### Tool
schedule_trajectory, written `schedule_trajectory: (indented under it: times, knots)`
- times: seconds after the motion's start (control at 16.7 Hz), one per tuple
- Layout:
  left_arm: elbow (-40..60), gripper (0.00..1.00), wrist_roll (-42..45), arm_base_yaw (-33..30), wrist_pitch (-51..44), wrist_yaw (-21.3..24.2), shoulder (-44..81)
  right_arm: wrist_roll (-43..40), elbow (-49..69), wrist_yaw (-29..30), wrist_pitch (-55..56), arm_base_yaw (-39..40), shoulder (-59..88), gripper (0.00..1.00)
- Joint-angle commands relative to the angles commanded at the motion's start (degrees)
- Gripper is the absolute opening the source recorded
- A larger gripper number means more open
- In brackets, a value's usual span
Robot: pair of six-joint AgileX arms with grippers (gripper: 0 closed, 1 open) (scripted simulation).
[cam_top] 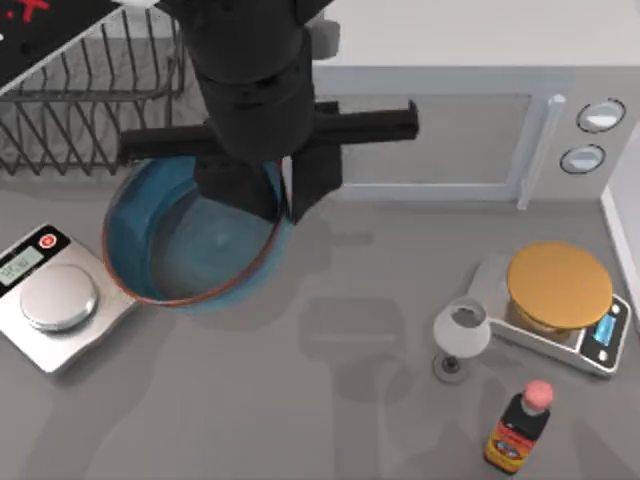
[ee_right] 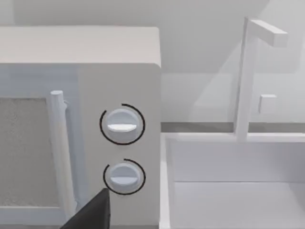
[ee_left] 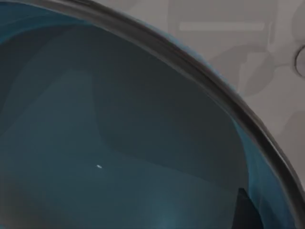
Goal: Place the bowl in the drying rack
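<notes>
My left claw (cam_top: pixel 285 205) pinches the far-right rim of the bowl (cam_top: pixel 180 250), which hangs in the air just near of the drying rack (cam_top: pixel 90 110). With only one edge held, I judge the bowl could tilt or slip and snag the rack's bars.

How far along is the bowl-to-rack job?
Done: left arm has reached the bowl, its gripper at the far rim. In hand: carrying the bowl by that rim; grip holds. Left: carry the bowl into the drying rack behind it.
</notes>
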Motion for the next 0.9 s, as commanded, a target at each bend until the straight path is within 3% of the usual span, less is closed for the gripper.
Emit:
schedule_trajectory:
  times: [0.24, 0.72, 0.9]
  knots:
    - [-8.83, 0.00, 8.39, 10.55, 14.47, 2.16, -10.27, 0.00, 0.00, 0.00, 0.00, 0.00, 0.00, 1.00]
    - [-34.42, 0.00, 31.30, 38.11, 56.90, 7.36, -37.32, 0.00, 0.00, 0.00, 0.00, 0.00, 0.00, 1.00]
    - [-42.02, 0.00, 38.29, 46.86, 68.45, 9.27, -47.21, 0.00, 0.00, 0.00, 0.00, 0.00, 0.00, 1.00]
